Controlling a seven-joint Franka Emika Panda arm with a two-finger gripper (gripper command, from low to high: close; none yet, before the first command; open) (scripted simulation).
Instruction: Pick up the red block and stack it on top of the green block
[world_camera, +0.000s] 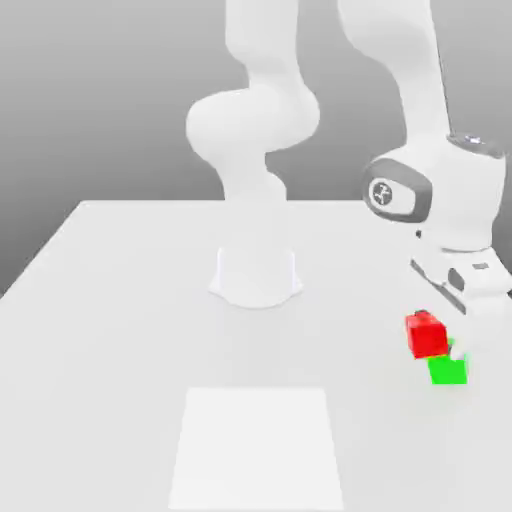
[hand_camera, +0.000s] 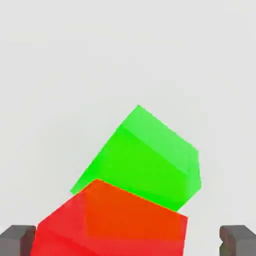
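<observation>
The hand view shows the red block (hand_camera: 112, 225) between the spread fingertips (hand_camera: 17, 240) of the gripper (hand_camera: 129, 239), touched by neither, so it looks released, sitting partly over the green block (hand_camera: 145, 157). A cube has no long axis, but its faces are turned against the green one's. In the exterior view it rests off-centre on the green block, on the white table (world_camera: 120, 330), so the stack may slip.

Green block (world_camera: 448, 371) partly behind red block (world_camera: 427, 334)
</observation>
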